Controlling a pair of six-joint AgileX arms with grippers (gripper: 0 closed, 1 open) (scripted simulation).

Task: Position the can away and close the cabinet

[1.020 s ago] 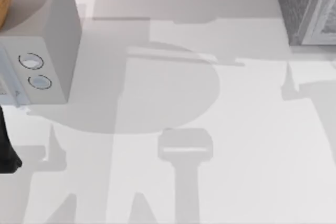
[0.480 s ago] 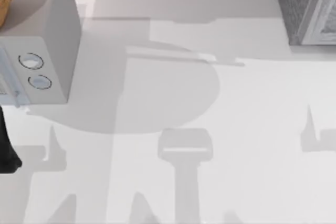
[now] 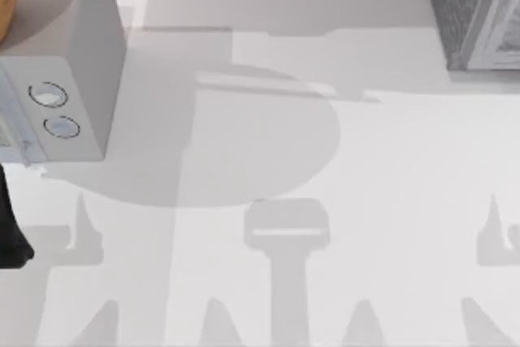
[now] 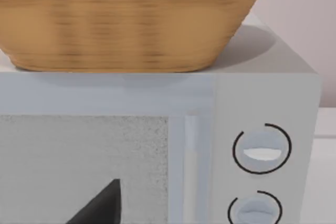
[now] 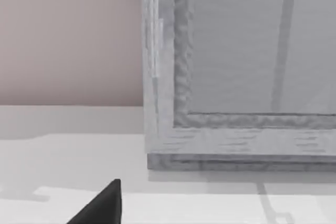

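A dark fingertip of the right gripper pokes in at the lower left of the right wrist view, just above the white table; whether this gripper is open or closed cannot be told. Beyond it stands the cabinet, its white-framed door panel facing the camera. In the top view the cabinet sits at the upper right corner. At the left edge, a dark piece of the left arm lies below the pale grey box with two dials, and a wicker basket rests on that box.

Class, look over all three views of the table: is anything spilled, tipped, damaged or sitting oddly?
Nothing stands out. The wicker basket sits level on the pale grey box at the table's left, and the cabinet stands square at the far right. No spill or damage shows.
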